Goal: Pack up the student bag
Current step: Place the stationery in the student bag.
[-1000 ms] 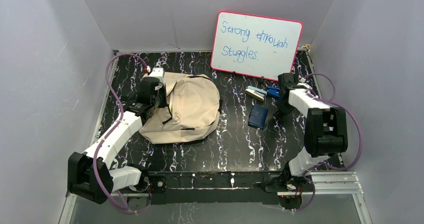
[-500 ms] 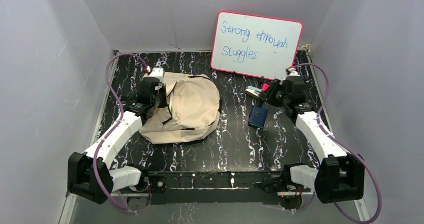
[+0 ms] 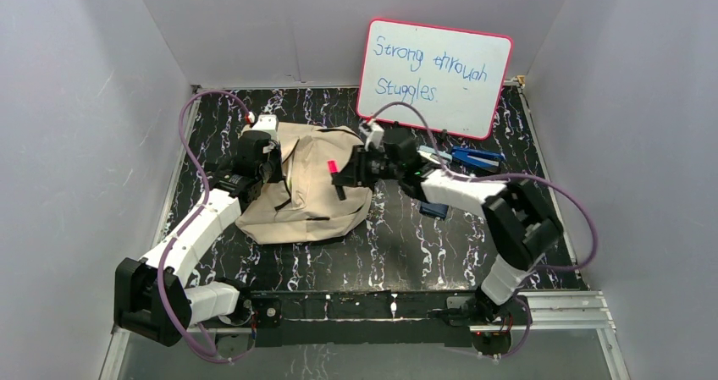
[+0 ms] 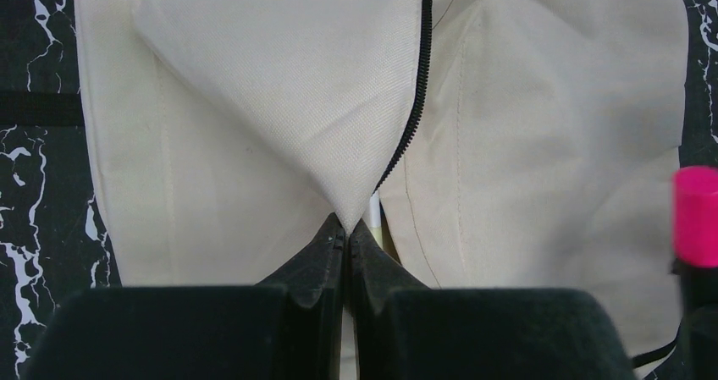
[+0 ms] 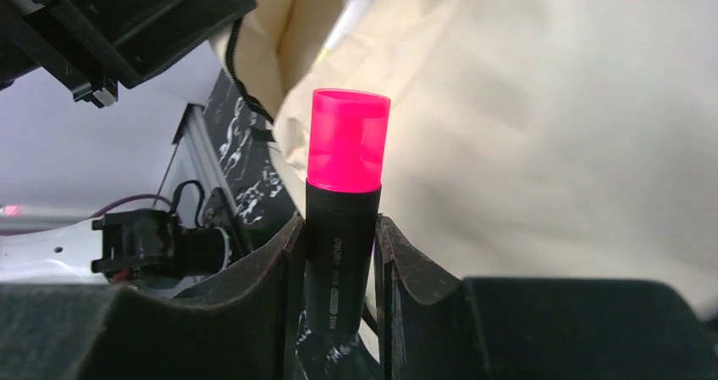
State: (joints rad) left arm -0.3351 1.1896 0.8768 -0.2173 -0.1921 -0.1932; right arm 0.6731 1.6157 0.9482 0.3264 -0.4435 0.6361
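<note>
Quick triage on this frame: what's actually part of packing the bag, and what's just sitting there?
In the job:
- beige backpack, flap pinched by the left gripper
- pink-capped highlighter, clamped in the right gripper over the backpack

Lying about:
- whiteboard, propped at the back
- blue item and dark blue case, untouched on the table; possibly packed later

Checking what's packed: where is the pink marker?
Top view, left of centre: the marker is gripped between the right fingers, over the bag, not inside it.
</note>
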